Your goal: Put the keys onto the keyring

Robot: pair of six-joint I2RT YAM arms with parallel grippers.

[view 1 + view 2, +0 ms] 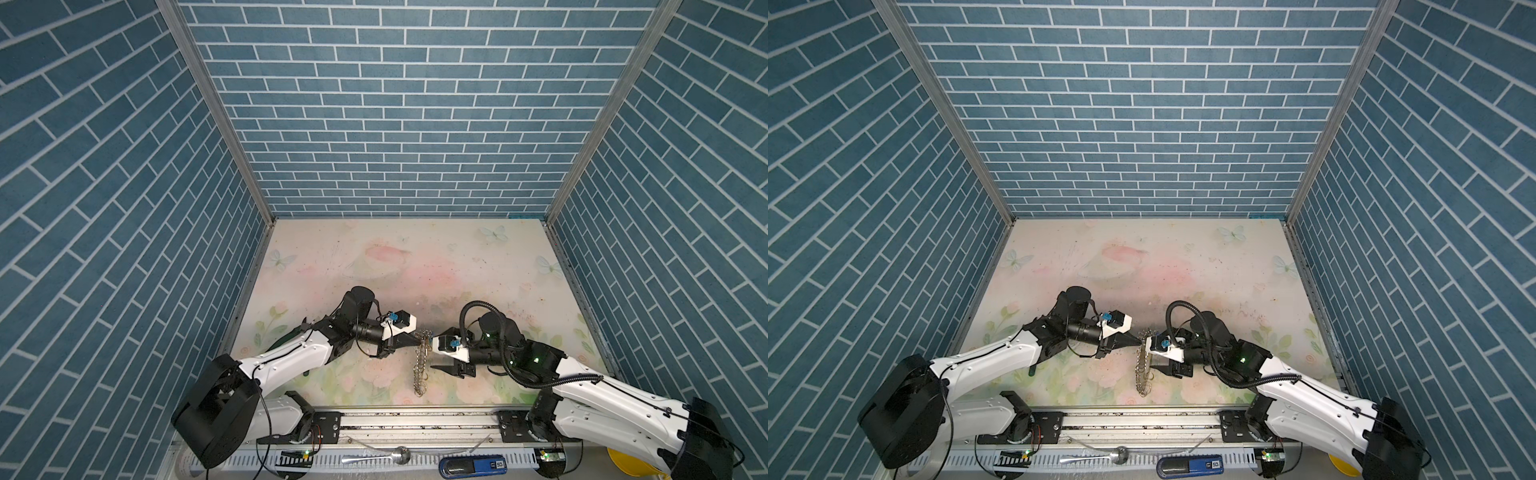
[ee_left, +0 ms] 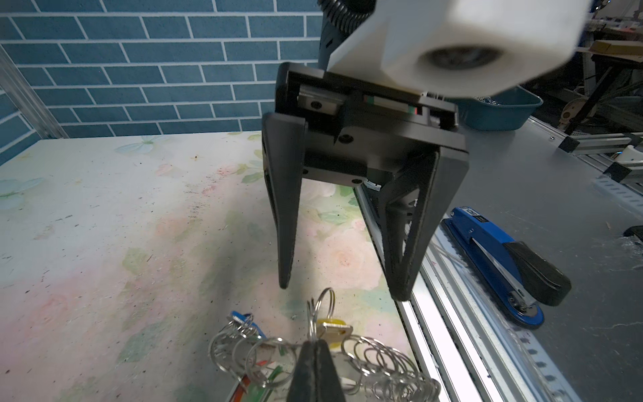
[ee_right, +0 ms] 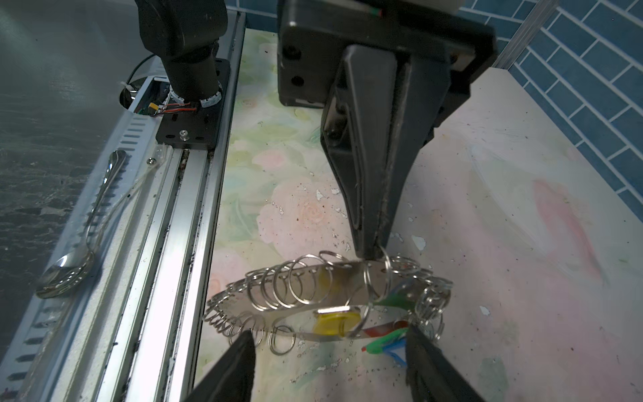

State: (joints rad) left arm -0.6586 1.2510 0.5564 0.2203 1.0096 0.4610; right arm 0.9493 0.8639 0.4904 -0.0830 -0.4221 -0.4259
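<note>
left fingers are pressed shut on the rim of the keyring, hanging it edgewise over the tabletop. right fingers stand wide apart and empty, just short of the hoop, one tip to each side of that pinch. the keys dangle beside the pinch, yellow tag nearest, green, red and blue beyond. no loose key shows, so threading looks nearly done. next, i judge, the right fingers must move in and close on the keyring, so the left can let go. springy thin wire loops, a flat smooth band, slick plastic tags.
</note>
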